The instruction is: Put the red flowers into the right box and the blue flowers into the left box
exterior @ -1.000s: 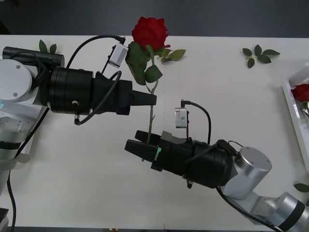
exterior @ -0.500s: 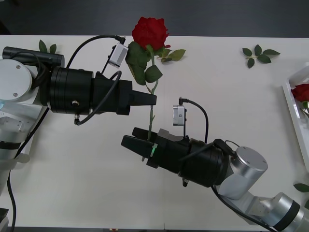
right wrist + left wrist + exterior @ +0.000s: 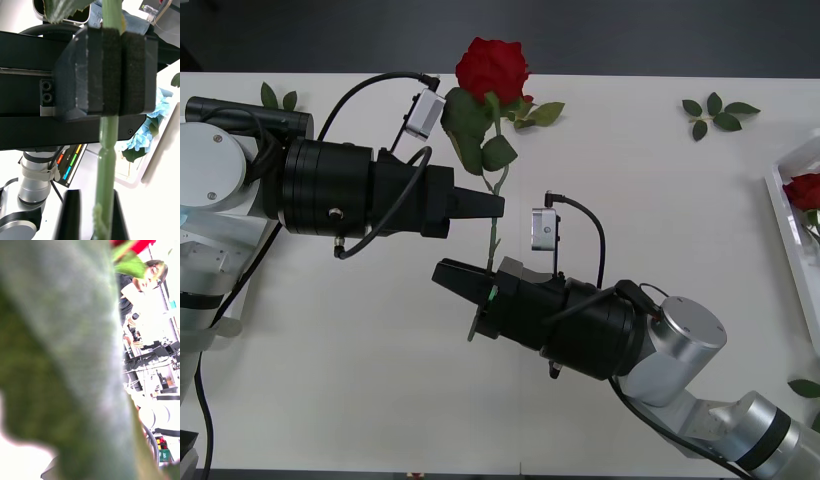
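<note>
The white counter (image 3: 660, 200) spans nearly the whole front view, with a dark strip of room along the top edge. Two black arms reach over it. The left pincer (image 3: 492, 205) comes in from the left edge to the centre and is clenched on the stem of one red rose (image 3: 492, 66); the right wrist view shows its black pads pressed together with the green stem running between them. The right pincer (image 3: 463, 282) comes up from the lower right, just below the left one, its fingers lying on either side of the lower stem; in the right wrist view the stem passes between them, but whether they press it cannot be told.

Two red flowers are countable in the front view: the held rose, its bloom up at the top centre against the dark strip with the stem hanging down through both pincers, and a second rose (image 3: 805, 190) lying in the right box (image 3: 780, 215), a white tray cut off by the right edge.

In the right wrist view, at the right middle, a white tray holds pale blue flowers (image 3: 150, 129) with green leaves; this is the left box (image 3: 129, 176).

Loose green leaf sprigs lie at the upper left (image 3: 277, 97), beside the bloom (image 3: 538, 112), and at the upper right (image 3: 718, 113).
</note>
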Controlling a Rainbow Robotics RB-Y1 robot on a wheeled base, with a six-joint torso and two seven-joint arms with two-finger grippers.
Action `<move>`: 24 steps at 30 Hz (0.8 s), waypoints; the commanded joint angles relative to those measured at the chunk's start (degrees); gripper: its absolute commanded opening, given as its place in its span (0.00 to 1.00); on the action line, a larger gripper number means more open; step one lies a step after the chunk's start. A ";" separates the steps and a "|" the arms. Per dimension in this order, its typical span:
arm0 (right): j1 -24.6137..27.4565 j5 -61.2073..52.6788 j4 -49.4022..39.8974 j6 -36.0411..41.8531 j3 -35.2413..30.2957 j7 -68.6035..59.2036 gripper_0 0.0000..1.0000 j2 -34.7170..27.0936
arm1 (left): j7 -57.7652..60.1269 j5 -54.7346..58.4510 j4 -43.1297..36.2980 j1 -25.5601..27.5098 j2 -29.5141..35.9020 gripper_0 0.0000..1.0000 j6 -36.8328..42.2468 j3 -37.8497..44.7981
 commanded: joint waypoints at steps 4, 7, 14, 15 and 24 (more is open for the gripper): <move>-0.74 0.20 -1.92 0.04 -0.53 -0.05 0.02 0.80 | 1.74 0.87 -1.67 -0.16 0.41 0.00 -0.71 0.20; -0.74 0.11 -1.92 0.04 -0.53 -0.05 0.01 0.62 | 1.74 0.87 -1.67 -0.16 0.41 1.00 -0.71 0.20; -0.74 -0.50 -1.92 0.04 -0.62 -0.05 0.00 0.27 | 1.74 0.87 -1.67 -0.16 0.41 1.00 -0.71 0.20; -0.74 -0.50 -1.92 0.04 -0.71 -0.05 0.00 0.27 | 1.74 0.87 -1.67 -0.16 0.41 1.00 -0.71 0.20; -0.82 -1.12 -1.92 0.57 -1.58 -0.05 0.00 -1.93 | 1.74 0.87 -1.67 -0.16 0.41 1.00 -0.71 0.20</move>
